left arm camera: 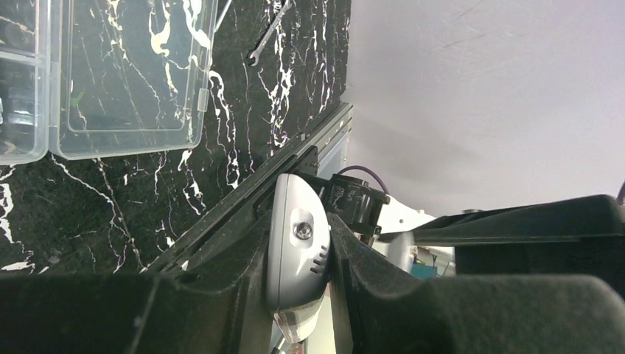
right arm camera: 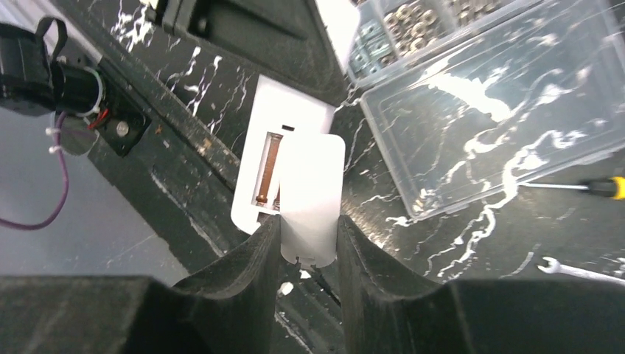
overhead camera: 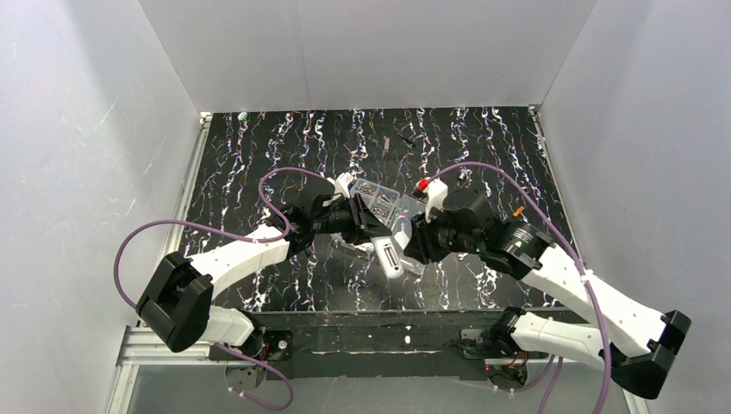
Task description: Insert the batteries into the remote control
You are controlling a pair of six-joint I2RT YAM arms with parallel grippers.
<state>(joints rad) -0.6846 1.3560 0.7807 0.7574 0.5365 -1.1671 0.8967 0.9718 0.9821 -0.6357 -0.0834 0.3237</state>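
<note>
My left gripper [left arm camera: 298,230] is shut on the white remote control [left arm camera: 296,247], seen end-on and held above the table; in the top view the left gripper [overhead camera: 372,231] holds the remote [overhead camera: 389,257] at the middle. In the right wrist view the remote [right arm camera: 259,203] lies back up with its battery recess open. One orange-brown battery [right arm camera: 268,166] sits in the recess; a second is mostly hidden. My right gripper [right arm camera: 309,225] is shut on a flat white battery cover [right arm camera: 312,184], which overlaps the recess. The right gripper also shows in the top view [overhead camera: 414,243].
A clear compartmented screw box [right arm camera: 479,96] lies open on the marbled table just behind the remote, also in the left wrist view [left arm camera: 125,74]. A yellow-handled screwdriver [right arm camera: 608,186] and a small wrench [right arm camera: 582,269] lie to the right. White walls enclose the table.
</note>
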